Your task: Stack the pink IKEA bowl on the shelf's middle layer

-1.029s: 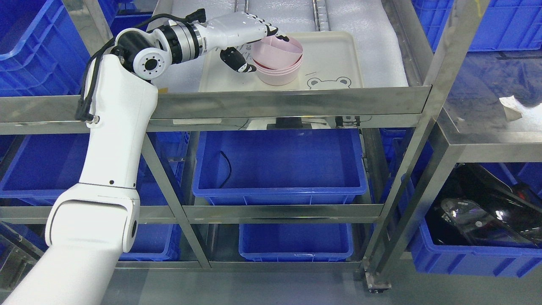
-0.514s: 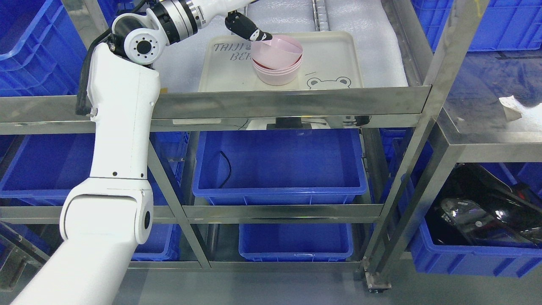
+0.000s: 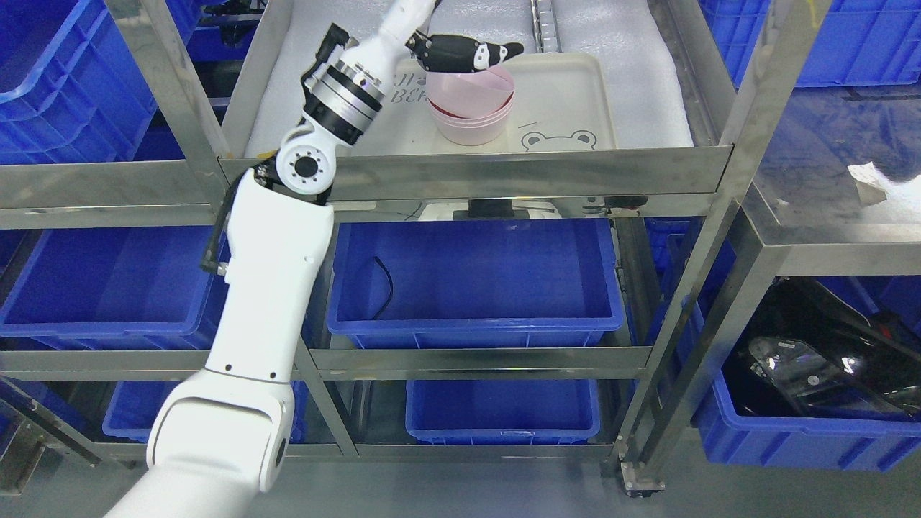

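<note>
Head view: the left hand (image 3: 464, 55) is hovering at the far rim of the pink bowl stack (image 3: 471, 104), fingers relaxed and holding nothing. The stack is sitting nested on the cream tray (image 3: 568, 93) on the shelf (image 3: 496, 176), apparently already placed.

A warehouse: steel racks (image 3: 496, 176) stocked with blue plastic crates (image 3: 475, 284).
</note>
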{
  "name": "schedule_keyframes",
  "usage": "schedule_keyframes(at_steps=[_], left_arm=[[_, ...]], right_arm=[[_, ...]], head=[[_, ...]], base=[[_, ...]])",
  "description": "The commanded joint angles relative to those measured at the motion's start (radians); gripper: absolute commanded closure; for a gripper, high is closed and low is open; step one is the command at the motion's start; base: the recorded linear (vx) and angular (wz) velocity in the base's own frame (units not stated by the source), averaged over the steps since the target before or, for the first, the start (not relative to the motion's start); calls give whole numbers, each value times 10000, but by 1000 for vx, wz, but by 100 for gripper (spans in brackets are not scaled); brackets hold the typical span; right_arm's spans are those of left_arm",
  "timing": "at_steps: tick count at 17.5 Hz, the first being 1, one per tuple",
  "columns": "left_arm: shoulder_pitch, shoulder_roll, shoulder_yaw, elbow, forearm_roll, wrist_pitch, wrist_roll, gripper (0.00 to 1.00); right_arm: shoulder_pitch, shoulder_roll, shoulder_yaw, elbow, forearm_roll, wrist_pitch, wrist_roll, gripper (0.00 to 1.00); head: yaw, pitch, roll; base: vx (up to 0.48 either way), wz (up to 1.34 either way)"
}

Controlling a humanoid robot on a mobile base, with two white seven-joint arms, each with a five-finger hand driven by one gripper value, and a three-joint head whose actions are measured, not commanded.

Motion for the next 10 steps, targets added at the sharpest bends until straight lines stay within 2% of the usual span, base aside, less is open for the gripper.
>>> schedule_keyframes(at_steps=[1,4,8,10], left_arm=[[2398,-187,-3466,-2303,725,-1100,586,1],[3672,-187,-3804,-2472,694,-2128,434,1],[4915,-187,-3622,-2457,694,-2208,-257,1],[6108,-187,-3026,-2395,694,-2208,-258,1]], right_arm=[[152,-175,0,-175,-1,5,-41,0],[152,-175,0,-175,-1,5,-41,0],[152,-175,0,-175,-1,5,-41,0],[152,-175,0,-175,-1,5,-41,0]], head=[[0,0,0],[0,-1,0],[0,-1,0],[0,-1,0]], base=[[0,0],[0,0],[0,0],[0,0]])
